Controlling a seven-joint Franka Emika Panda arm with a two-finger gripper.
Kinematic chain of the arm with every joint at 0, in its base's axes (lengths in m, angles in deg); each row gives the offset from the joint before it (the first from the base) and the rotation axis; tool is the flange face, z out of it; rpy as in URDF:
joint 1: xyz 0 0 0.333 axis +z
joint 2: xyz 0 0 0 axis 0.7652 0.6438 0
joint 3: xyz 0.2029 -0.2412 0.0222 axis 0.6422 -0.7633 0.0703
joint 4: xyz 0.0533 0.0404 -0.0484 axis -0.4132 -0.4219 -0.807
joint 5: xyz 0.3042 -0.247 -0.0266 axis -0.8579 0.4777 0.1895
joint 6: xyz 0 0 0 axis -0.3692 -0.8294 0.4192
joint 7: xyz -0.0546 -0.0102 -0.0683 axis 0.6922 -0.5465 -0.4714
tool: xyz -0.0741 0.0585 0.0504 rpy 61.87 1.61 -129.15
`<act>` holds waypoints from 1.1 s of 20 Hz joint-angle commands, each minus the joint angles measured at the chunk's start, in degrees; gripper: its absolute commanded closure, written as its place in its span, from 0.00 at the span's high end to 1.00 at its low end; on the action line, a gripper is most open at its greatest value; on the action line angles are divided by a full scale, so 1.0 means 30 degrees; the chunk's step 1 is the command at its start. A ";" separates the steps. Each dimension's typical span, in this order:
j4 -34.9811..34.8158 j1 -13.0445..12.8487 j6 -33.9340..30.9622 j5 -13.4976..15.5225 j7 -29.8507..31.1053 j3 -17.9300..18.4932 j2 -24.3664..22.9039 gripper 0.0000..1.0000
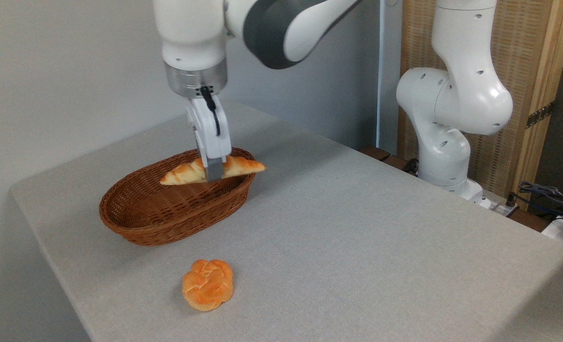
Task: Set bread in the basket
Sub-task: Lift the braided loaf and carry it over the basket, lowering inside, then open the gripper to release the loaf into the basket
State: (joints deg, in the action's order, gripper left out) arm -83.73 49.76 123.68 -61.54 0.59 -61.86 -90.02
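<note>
The bread (241, 166), a long golden croissant, hangs level in the air above the right half of the basket (134, 218). My gripper (213, 176) is shut on its middle, fingers pointing down. One tapered end of the croissant juts past the basket's right rim. The oval reddish-brown wicker basket sits on the table at left with nothing lying inside it.
A small round orange knot-shaped bun (208, 285) lies on the grey table (357, 247) in front of the basket. The arm's white base (447, 142) stands at the back right, with cables (547, 194) beside it.
</note>
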 commanded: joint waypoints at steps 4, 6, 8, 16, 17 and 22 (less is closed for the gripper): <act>0.0361 0.0026 0.3676 0.0254 0.6339 -0.3210 0.1671 1.00; 0.0361 0.0026 0.4527 0.0165 0.7017 -0.3826 0.2082 1.00; 0.0331 0.0026 0.4822 0.0136 0.7047 -0.3974 0.2287 1.00; 0.0361 0.0026 0.4822 0.0136 0.6988 -0.4004 0.2288 1.00; 0.0361 0.0026 0.4822 0.0107 0.7017 -0.4004 0.2288 1.00; 0.0914 0.0201 0.4530 -0.0446 0.6842 -0.3653 0.1822 1.00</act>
State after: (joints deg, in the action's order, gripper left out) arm -82.81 49.86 138.01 -61.49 20.96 -73.74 -83.11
